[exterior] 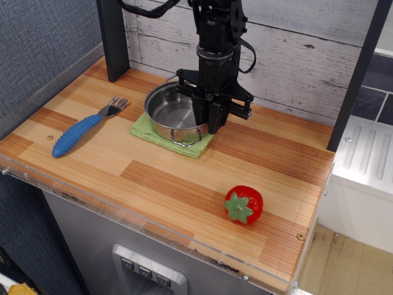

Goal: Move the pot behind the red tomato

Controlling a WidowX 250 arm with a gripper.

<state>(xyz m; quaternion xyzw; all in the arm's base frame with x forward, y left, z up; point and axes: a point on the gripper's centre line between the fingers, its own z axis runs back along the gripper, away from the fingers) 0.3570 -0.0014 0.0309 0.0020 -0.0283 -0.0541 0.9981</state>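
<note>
The gripper (207, 117) is clamped narrow on the right rim of the pot (175, 112), which sits on a green cloth (147, 128). The red tomato (244, 204) lies well in front, slightly right.

pot (175, 114) on cloth (147, 128) at back; fork (86, 127) left; tomato (244, 204) front right, well apart.

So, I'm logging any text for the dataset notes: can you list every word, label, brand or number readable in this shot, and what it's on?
None: no readable text anywhere in this view.
The pot, red tomato, blue-handled fork and green cloth carry no markings.
The buttons on the grey panel below the counter are too small to show any symbol.
</note>
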